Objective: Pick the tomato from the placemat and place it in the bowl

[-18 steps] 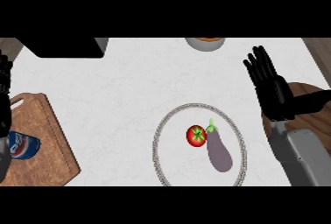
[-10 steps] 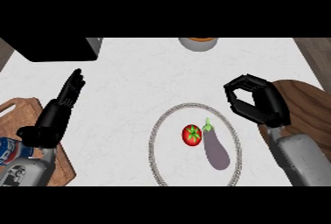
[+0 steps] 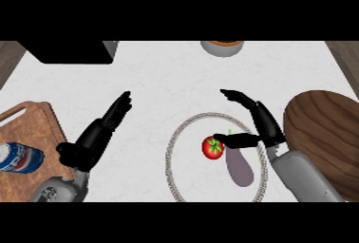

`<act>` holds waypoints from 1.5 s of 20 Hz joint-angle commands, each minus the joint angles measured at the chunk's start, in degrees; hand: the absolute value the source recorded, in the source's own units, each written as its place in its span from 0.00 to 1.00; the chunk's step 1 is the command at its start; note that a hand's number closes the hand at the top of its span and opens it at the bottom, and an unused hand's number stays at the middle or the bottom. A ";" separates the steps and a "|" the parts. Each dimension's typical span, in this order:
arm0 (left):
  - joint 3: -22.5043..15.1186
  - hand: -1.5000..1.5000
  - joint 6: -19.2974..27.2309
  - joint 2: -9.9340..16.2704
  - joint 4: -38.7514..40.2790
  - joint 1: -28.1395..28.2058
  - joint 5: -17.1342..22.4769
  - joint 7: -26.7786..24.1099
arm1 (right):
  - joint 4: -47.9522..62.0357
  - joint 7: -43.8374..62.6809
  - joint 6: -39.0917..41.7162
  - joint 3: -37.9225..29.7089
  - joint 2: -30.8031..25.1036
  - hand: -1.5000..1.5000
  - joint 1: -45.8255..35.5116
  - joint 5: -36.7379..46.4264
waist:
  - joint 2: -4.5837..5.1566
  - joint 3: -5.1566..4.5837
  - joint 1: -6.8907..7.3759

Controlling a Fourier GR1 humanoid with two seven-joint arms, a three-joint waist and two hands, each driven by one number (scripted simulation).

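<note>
The right hand (image 3: 261,124) hovers just beside the tomato (image 3: 212,147) on the round placemat (image 3: 172,147), fingers spread, holding nothing. The grasp comes next, then carrying it to the bowl (image 3: 223,47).

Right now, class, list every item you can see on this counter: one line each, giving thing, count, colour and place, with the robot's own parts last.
tomato: one, red with green top, on the placemat, left of the eggplant
eggplant: one, purple, on the placemat, right of the tomato
placemat: one, round, white with grey rim, centre right
bowl: one, grey outside, orange inside, top edge, partly cut off
cutting board: one, brown wood, left edge
can: one, blue and white, lying on the cutting board
wooden oval board: one, dark brown, right edge
black box: one, black, top left
left hand: one, black, open, fingers straight, left of the placemat
right hand: one, black, open, over the placemat's right side, thumb near the tomato
</note>
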 commanded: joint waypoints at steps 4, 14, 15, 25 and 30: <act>-1.03 0.50 -0.20 -1.51 1.21 -0.30 -0.94 0.13 | -1.64 17.31 7.66 8.17 -8.33 0.00 -10.46 11.59 | -0.32 -0.17 -0.06; 0.41 0.50 -0.73 -0.33 -1.54 -0.45 -0.52 2.33 | -7.32 45.54 42.28 13.09 -10.34 0.00 -21.27 -0.97 | -0.51 -0.08 -0.18; -0.63 0.50 -1.23 -1.27 0.28 1.44 -1.10 -0.41 | -4.27 47.61 43.90 12.02 -7.95 0.00 -23.39 -3.00 | -0.16 -0.08 0.34; 1.15 0.50 -1.41 -4.30 0.34 -0.08 -3.41 1.72 | -9.46 64.19 48.35 9.02 -0.04 0.00 -21.35 -4.58 | -0.10 0.04 -0.32; 1.93 0.50 -1.51 -4.68 -5.60 0.08 -3.16 7.04 | -11.69 62.83 45.95 10.00 1.97 0.00 -18.53 1.58 | -0.11 0.06 -0.17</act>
